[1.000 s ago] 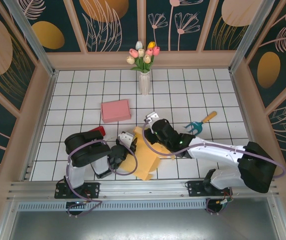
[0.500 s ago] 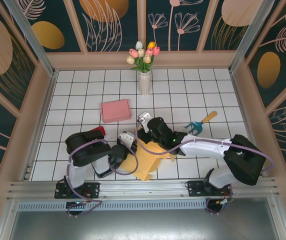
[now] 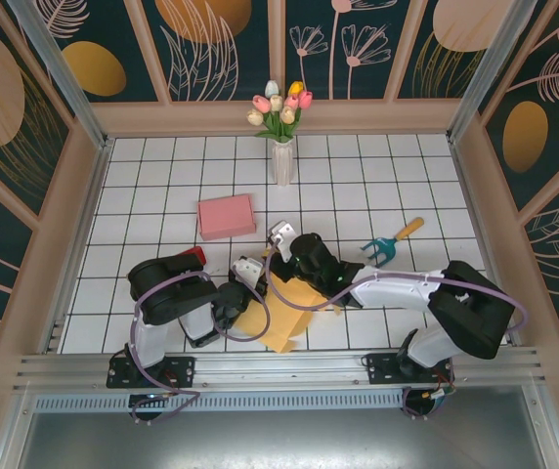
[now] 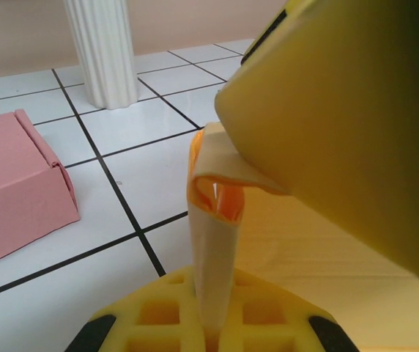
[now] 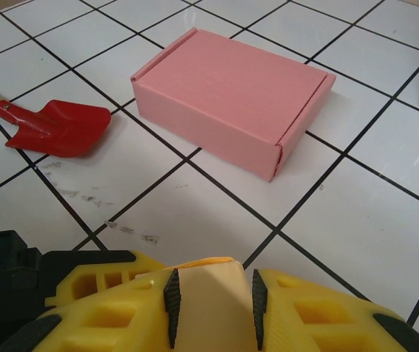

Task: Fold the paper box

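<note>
Yellow paper box (image 3: 279, 328), seemingly half-folded.

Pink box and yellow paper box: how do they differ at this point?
The pink box is fully folded and closed; the yellow paper box is a mostly flat sheet with a flap raised. The pink box lies untouched; the yellow paper box is pinched by the left fingers and right fingers. Both rest on the tiled table.

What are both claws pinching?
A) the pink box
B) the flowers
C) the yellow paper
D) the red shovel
C: a fold of yellow paper is squeezed in the left claw, and another flap sits between the pads of the right claw.
</note>
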You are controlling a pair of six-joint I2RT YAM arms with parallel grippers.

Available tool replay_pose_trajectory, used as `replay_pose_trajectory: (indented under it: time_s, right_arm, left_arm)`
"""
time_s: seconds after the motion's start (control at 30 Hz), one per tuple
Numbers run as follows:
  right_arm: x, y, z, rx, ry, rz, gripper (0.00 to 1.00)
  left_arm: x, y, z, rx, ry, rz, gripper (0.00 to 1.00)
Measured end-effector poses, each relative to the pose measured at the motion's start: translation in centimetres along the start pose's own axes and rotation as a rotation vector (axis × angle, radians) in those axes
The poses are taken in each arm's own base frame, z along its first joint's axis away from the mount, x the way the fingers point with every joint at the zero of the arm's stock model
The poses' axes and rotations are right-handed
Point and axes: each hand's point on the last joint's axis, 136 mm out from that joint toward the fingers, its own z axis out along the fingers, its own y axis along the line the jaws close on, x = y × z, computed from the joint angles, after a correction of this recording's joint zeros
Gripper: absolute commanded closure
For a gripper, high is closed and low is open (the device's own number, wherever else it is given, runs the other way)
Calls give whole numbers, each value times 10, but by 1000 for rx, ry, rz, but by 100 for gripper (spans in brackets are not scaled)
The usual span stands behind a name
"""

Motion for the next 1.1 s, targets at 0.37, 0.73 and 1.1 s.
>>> replay_pose_trajectory:
  time_s: [0.37,0.73,1.1]
  right_arm:
    - [5,-2,-20,-29,8,8,66]
    - [-6,-16,-31,-14,-11,71,66]
    - [-7,-14,-8,-10,36,73,67]
  left_arm:
    - [31,-4,-8,43,91,56,76]
    - [31,-10,-9,77,94,57,85]
    - [31,-10,-9,82,95,57,78]
